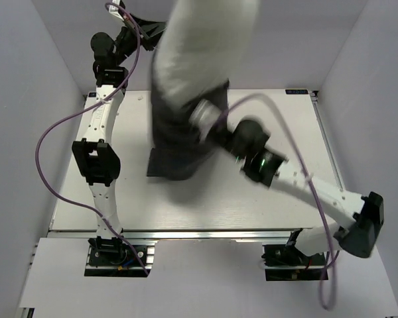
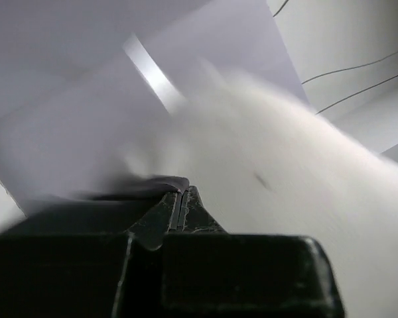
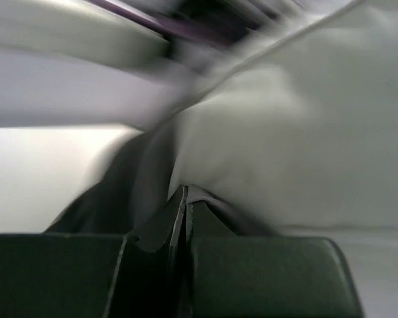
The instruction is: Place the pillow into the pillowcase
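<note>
The off-white pillow (image 1: 205, 46) is held up high and blurred. Its lower part sits in the dark grey pillowcase (image 1: 179, 142), whose bottom hangs down to the table. My left gripper (image 1: 148, 30) is at the pillow's far left side. In the left wrist view it (image 2: 181, 192) is shut on a dark edge of the pillowcase (image 2: 156, 183), with the pillow (image 2: 285, 199) beside it. My right gripper (image 1: 203, 116) is at the pillowcase's right rim. In the right wrist view it (image 3: 186, 193) is shut on the pillowcase (image 3: 129, 185), with the pillow (image 3: 285, 146) above.
The white table (image 1: 265, 205) lies below, walled by pale panels on the left, back and right. Purple cables (image 1: 50, 132) loop beside both arms. The right arm's elbow (image 1: 365, 225) sticks out at the table's near right corner.
</note>
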Controlling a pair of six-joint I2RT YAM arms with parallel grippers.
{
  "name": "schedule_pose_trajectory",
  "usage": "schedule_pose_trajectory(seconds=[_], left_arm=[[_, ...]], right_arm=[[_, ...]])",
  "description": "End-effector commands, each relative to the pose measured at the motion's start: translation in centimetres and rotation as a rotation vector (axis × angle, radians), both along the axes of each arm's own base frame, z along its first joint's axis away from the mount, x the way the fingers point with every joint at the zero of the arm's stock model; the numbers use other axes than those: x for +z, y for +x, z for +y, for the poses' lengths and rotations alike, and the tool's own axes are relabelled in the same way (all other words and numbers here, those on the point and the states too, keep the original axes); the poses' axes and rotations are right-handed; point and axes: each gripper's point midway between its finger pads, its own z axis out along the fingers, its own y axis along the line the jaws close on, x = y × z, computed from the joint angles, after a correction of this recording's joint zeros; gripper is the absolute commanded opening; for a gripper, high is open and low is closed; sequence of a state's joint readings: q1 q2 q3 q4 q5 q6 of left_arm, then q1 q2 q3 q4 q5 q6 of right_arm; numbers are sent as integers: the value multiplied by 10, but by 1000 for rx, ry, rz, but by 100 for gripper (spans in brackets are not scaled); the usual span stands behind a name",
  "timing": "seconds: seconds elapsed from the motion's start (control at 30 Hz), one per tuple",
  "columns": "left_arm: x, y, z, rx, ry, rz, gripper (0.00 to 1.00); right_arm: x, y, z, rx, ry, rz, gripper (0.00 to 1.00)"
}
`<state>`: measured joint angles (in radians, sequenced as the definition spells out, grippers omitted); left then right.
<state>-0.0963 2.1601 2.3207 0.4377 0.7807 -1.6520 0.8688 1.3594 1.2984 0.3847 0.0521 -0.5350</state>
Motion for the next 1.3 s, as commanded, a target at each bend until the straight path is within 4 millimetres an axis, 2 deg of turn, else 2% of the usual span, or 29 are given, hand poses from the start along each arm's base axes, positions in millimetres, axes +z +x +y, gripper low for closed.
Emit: schedule_pose_trajectory(seconds=[0.0, 0.07, 0.1, 0.13, 0.17, 0.2, 0.23, 0.27, 0.3, 0.33, 0.4, 0.43, 0.47, 0.53, 0.57, 0.6, 0.63, 0.7, 0.73, 0.77, 0.87, 0.93, 0.97, 1.0, 1.07, 1.1, 1.13, 1.23, 1.27], left_arm=[[51, -38, 3, 17, -38, -134, 0], [50, -40, 2, 8, -30, -133, 0], [51, -42, 2, 5, -29, -137, 0], [52, -42, 1, 1, -30, -139, 0], [54, -45, 1, 1, -30, -145, 0], [54, -46, 1, 0, -29, -147, 0], [56, -48, 2, 2, -33, -150, 0], [59, -51, 2, 2, -33, -157, 0], [58, -50, 3, 3, -36, -156, 0], [58, -51, 3, 3, -36, -156, 0], [57, -49, 2, 2, -36, -158, 0], [54, -45, 1, 0, -38, -148, 0], [55, -46, 1, -2, -39, -153, 0], [53, -43, 0, -2, -40, -150, 0], [53, -43, 0, -3, -39, -152, 0], [51, -42, 0, -4, -38, -149, 0], [51, -42, 0, -7, -37, -148, 0], [52, -43, 0, -6, -38, -154, 0], [53, -44, 0, -7, -39, -156, 0], [54, -45, -1, -9, -40, -157, 0], [58, -49, -1, -9, -48, -167, 0], [59, -49, -1, -11, -52, -168, 0], [61, -50, -1, -12, -54, -172, 0], [61, -50, -1, -14, -56, -171, 0], [60, -49, -2, -19, -55, -169, 0], [61, -49, -2, -18, -58, -171, 0], [60, -50, -2, -21, -57, -170, 0], [63, -52, -1, -17, -61, -173, 0], [63, -52, -1, -16, -63, -174, 0]], right_arm=[[81, -179, 30, 405, 135, -317, 0], [73, -136, 36, 284, 108, -284, 0], [94, -70, 2, 114, 125, -285, 0], [79, -14, -4, 35, 125, -194, 0], [82, 30, -28, -77, 137, -178, 0], [124, 87, -104, -322, 221, -226, 0], [134, 114, -134, -411, 263, -212, 0], [121, 161, -170, -527, 266, -171, 0], [119, 172, -180, -542, 271, -114, 0], [136, 165, -179, -511, 304, -115, 0], [146, 108, -121, -279, 300, -107, 0], [137, 37, -61, -114, 243, -161, 0], [128, -2, -35, -28, 215, -184, 0], [127, -91, -12, 173, 207, -259, 0], [102, -127, 15, 266, 166, -247, 0], [102, -133, 14, 255, 153, -297, 0], [98, -122, 15, 207, 151, -297, 0], [119, -50, -24, 3, 177, -318, 0], [105, 2, -28, -82, 151, -281, 0], [147, 51, -94, -291, 226, -338, 0], [143, 135, -144, -494, 255, -235, 0], [169, 99, -131, -363, 299, -227, 0], [130, 70, -71, -198, 227, -192, 0], [124, 37, -50, -135, 206, -225, 0], [128, -42, -23, 6, 168, -351, 0], [134, -48, -30, -13, 203, -396, 0], [135, -35, -28, -55, 201, -397, 0], [162, 97, -126, -434, 252, -348, 0], [169, 118, -147, -512, 272, -359, 0]])
